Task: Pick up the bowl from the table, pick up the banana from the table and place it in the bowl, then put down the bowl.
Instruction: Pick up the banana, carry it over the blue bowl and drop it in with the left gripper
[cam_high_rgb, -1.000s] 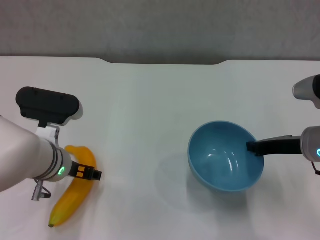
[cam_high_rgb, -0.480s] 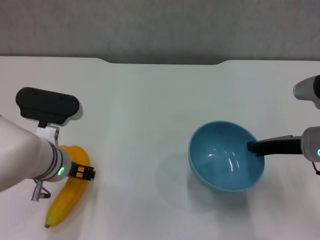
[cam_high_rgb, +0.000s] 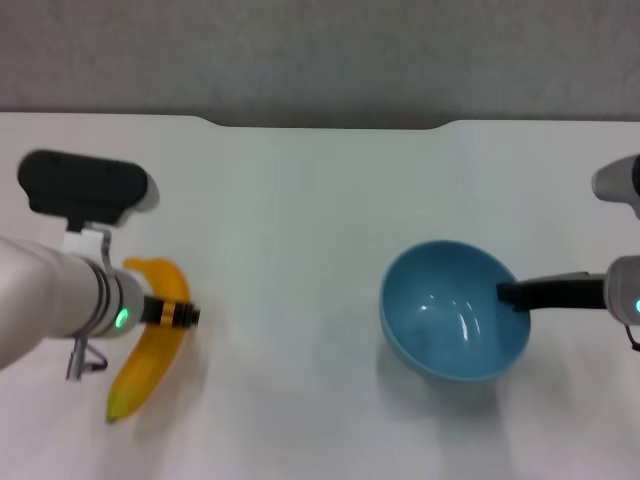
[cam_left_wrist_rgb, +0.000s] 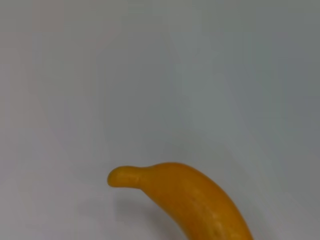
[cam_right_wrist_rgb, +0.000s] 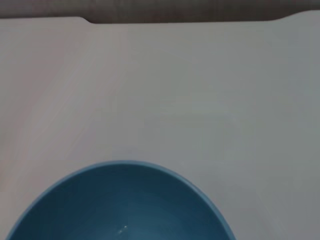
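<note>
Largest first: the large plain white tabletop (cam_high_rgb: 300, 200), notch in its far edge, carries everything.

The round glossy light-blue bowl (cam_high_rgb: 455, 310) sits on your right. The right gripper (cam_high_rgb: 512, 295) reaches in from the right side and is clamped on the near-right rim — one dark finger shows over the rim, inside the bowl. A shadow lies under the bowl, but it looks to be resting on the table, though I'd call that a judgement. The right wrist view only shows the bowl's interior (cam_right_wrist_rgb: 120, 205) and bare table beyond.

The curved yellow-orange banana (cam_high_rgb: 150, 340) is on your left, well apart from the bowl. The left gripper (cam_high_rgb: 175, 314) is closed across its middle; dark fingertips wrap the body crosswise. The left wrist view shows the stem end (cam_left_wrist_rgb: 125, 176) with a shadow under it, so the banana is probably off the surface.

Key relation for the next move: the bowl lies to the right of the left gripper, across open table. The banana's long axis runs roughly near-to-far, dark tip toward you, stem away. It's longer than the bowl is wide — expect it to rest on the rim rather than drop flat. Bring it over bowl centre before opening.
</note>
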